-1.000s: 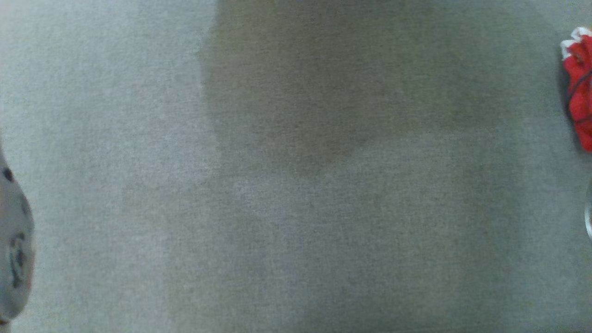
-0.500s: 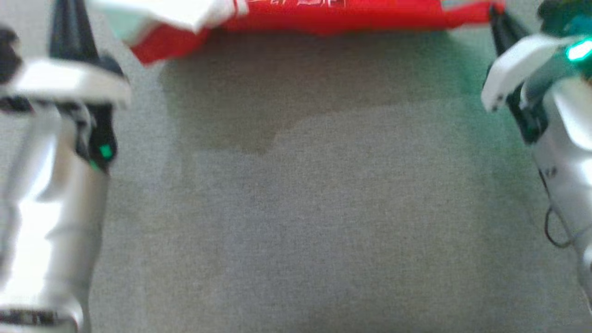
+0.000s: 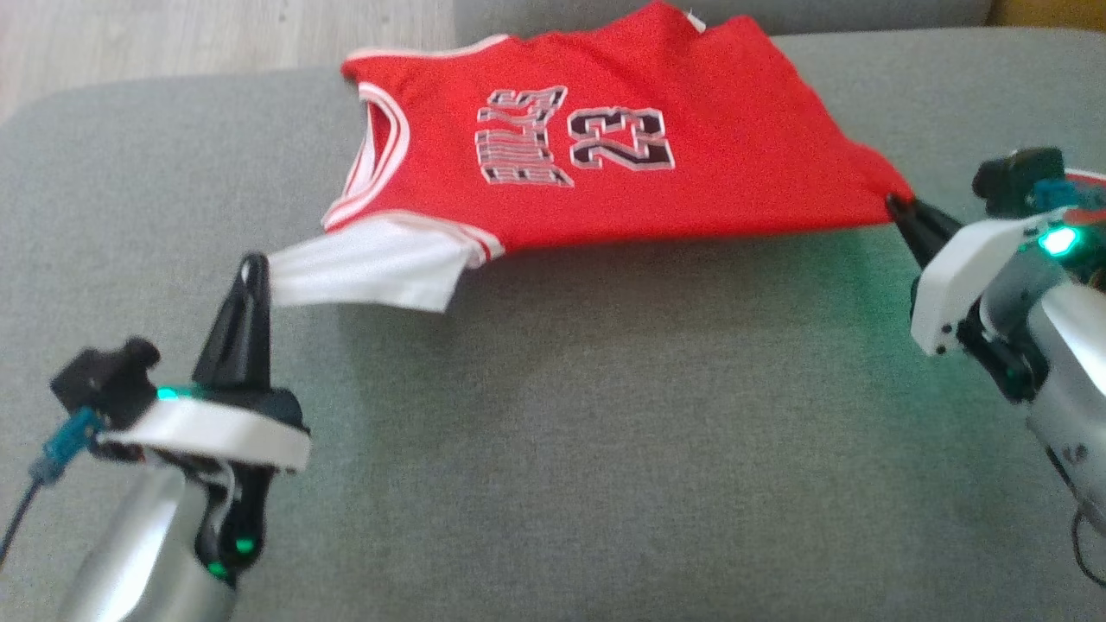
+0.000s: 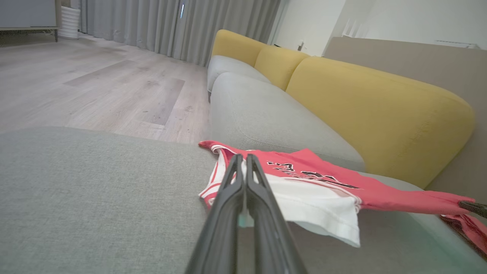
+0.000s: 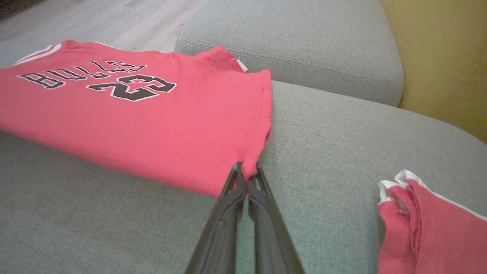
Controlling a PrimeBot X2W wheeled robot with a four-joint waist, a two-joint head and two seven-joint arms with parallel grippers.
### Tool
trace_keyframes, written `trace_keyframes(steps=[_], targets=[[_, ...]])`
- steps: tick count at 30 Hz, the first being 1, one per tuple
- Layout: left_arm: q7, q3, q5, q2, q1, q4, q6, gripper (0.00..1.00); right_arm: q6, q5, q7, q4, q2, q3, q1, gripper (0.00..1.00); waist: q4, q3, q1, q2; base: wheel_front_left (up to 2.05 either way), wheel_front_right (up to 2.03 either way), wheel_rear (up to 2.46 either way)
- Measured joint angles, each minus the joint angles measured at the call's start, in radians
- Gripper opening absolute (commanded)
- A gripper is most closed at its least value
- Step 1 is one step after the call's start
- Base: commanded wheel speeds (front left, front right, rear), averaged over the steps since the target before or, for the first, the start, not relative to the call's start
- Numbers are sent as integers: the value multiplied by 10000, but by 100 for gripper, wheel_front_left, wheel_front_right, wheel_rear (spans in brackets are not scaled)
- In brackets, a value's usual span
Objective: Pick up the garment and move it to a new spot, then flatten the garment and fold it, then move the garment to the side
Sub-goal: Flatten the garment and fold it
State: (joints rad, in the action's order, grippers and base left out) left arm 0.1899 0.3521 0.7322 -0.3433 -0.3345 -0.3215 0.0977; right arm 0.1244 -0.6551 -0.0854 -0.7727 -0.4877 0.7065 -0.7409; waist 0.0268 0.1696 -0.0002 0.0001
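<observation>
Grey cushion (image 3: 553, 484), frame-wide. Jersey (image 3: 717, 190): upper centre, stretched taut, far edge on cushion. Left gripper (image 3: 253, 269), lower left: clenched on its white corner. Right gripper (image 3: 895, 207), right edge: clenched on its red corner. Change: head view has swung up, so the jersey is fully framed; likely being spread for flattening.

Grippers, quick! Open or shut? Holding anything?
Left gripper: shut on the jersey, at its white part.
Right gripper: shut on the jersey's red corner.
</observation>
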Motion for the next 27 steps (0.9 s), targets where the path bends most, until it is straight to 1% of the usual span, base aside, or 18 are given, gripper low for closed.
trace_keyframes(steps=[9, 18, 20, 23, 27], targets=[[-405, 155, -21, -337, 2024, 2086, -859, 0, 0, -871, -449, 1227, -623, 623, 1199, 0, -101, -818, 1, 0, 0, 0, 0], [-658, 355, -52, -650, 3979, 3680, -1607, 0, -2, -1565, -1390, 2685, -1367, 918, 2631, 0, -287, -1446, 1, 0, 0, 0, 0], [-669, 366, -125, -704, 4176, 3931, -1732, 0, -2, -1616, -1490, 2959, -1534, 863, 2817, 0, -317, -1472, 1, 0, 0, 0, 0], [-675, 343, -125, -802, 4228, 4098, -1871, 0, -2, -1618, -1626, 3229, -1586, 640, 2862, 0, -342, -1407, 2, 0, 0, 0, 0], [-857, 343, -161, -905, 4178, 4194, -1870, 0, -2, -1438, -1751, 3419, -1557, 349, 2852, 0, -385, -1192, 2, 0, 0, 0, 0]])
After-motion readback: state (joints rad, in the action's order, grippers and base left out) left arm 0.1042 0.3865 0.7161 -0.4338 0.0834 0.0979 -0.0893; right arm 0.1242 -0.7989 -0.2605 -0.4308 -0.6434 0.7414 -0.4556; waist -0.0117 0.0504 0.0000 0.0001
